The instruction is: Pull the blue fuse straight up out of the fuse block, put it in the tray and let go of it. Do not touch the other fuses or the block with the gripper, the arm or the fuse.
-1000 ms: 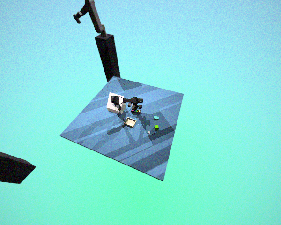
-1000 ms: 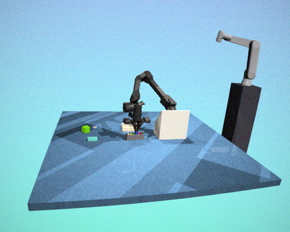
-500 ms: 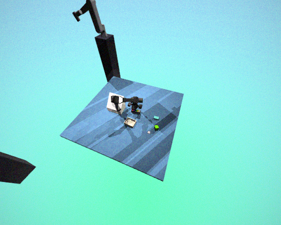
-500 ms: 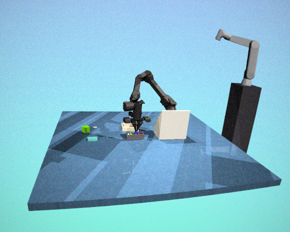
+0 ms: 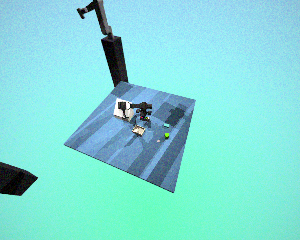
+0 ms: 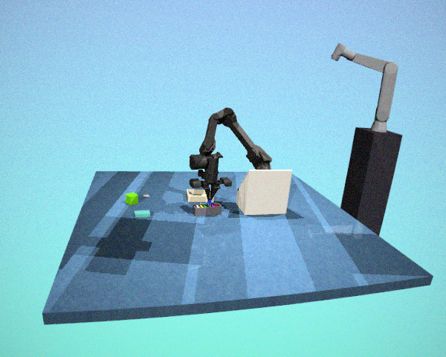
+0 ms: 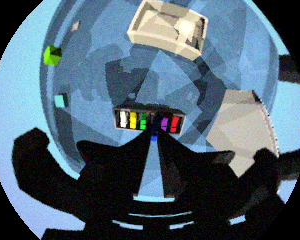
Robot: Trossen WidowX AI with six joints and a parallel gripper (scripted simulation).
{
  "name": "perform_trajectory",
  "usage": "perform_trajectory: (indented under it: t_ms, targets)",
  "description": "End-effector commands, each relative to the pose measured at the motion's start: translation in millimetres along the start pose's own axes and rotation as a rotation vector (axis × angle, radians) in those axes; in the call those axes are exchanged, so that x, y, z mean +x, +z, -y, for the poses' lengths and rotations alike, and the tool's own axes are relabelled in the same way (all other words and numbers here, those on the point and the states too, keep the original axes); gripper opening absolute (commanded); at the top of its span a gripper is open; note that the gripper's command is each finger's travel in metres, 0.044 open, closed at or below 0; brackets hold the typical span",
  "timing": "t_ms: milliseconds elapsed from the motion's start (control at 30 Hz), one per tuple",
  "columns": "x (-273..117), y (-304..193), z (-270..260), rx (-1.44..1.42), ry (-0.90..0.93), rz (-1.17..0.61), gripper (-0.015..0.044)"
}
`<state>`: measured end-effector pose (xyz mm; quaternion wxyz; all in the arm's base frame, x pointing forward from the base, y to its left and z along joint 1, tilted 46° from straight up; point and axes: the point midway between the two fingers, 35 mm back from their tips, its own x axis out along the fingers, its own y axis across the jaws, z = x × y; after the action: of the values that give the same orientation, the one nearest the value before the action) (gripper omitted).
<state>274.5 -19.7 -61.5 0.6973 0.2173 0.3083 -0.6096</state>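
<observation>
My gripper (image 6: 209, 198) (image 7: 154, 130) is shut on the blue fuse (image 6: 209, 202) (image 7: 154, 138), held upright over its place between the green fuse (image 7: 143, 120) and the purple fuse (image 7: 164, 123). The blue fuse stands higher than the others; the fingers partly hide it, and how far its lower end clears the block is hard to tell. The grey fuse block (image 6: 207, 211) also holds white (image 7: 123, 119), yellow (image 7: 133, 120) and red (image 7: 174, 123) fuses. The beige tray (image 6: 196, 198) (image 7: 160, 46) stands beyond the block in the wrist view.
A large off-white box (image 6: 267, 192) (image 7: 240, 120) stands right of the block in the wrist view. On the left there are a green cube (image 5: 167, 135) (image 6: 131, 198) (image 7: 52, 55), a teal block (image 5: 166, 125) (image 6: 141, 213) (image 7: 61, 100) and a small pale piece (image 5: 158, 141) (image 6: 146, 195).
</observation>
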Motion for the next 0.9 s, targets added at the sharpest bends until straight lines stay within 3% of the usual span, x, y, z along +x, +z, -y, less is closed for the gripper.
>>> perform_trajectory:
  t_ms: [0, 867]
  targets:
    - [-3.0, -0.7, -0.3, 0.004, 0.002, -0.003, 0.0000]
    - [-29.0, -0.7, -0.2, 0.004, 0.002, -0.003, 0.0000]
